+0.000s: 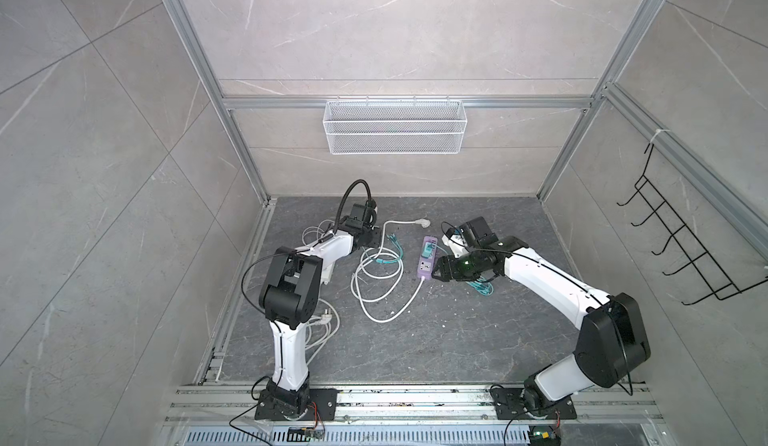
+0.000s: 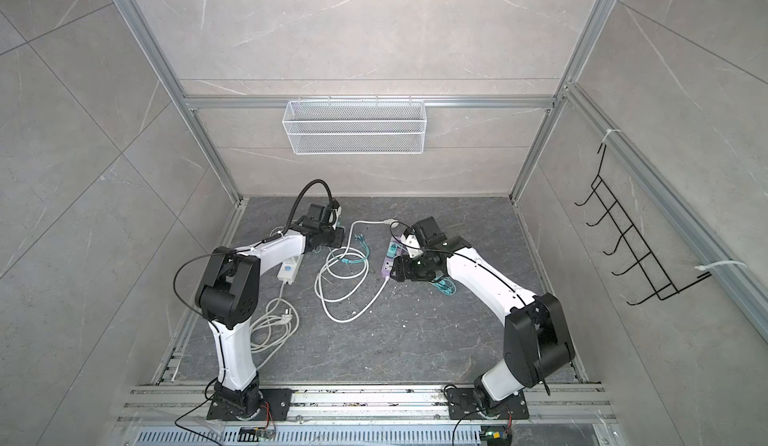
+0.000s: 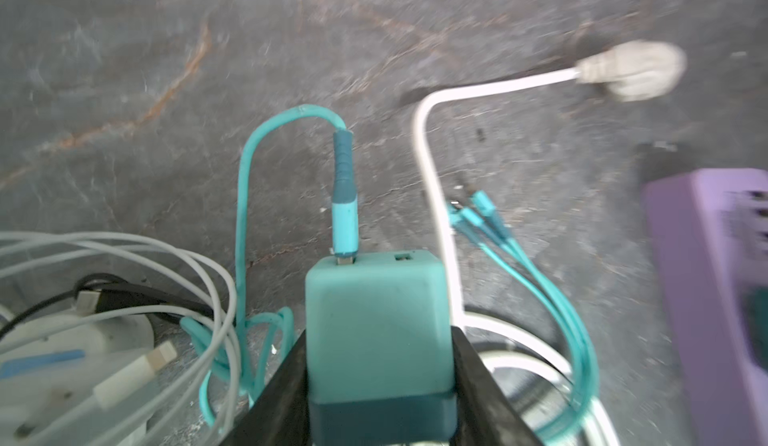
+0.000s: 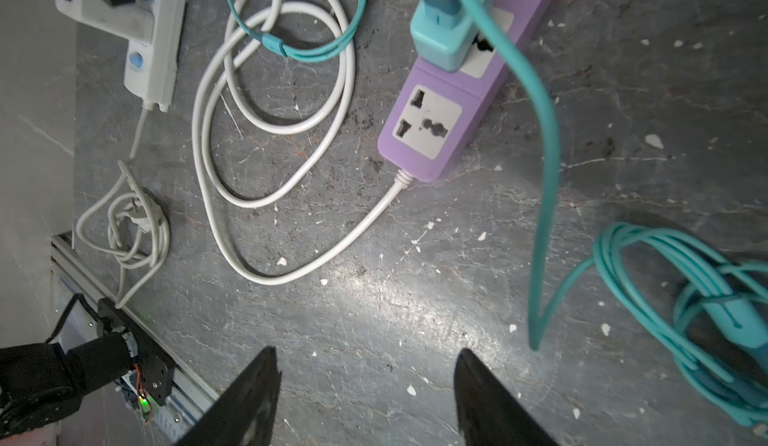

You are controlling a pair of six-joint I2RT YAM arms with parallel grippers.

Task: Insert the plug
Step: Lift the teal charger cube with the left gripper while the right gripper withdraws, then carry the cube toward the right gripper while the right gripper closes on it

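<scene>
The teal USB charger [image 3: 374, 298] sits clamped in your left gripper [image 3: 380, 334]. Your right gripper [image 4: 365, 352] hangs parted, empty. In a top view the purple power strip [image 1: 427, 257] lies at its ten o'clock.

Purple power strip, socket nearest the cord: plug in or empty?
Empty. In the right wrist view that socket of the power strip shows bare holes; a teal charger stands on the next one.

- Both top views: taken from high above, angled down on the purple power strip [image 1: 428, 258].
- Wrist views: taken low, close beside the strip; strip shared by all four.
</scene>
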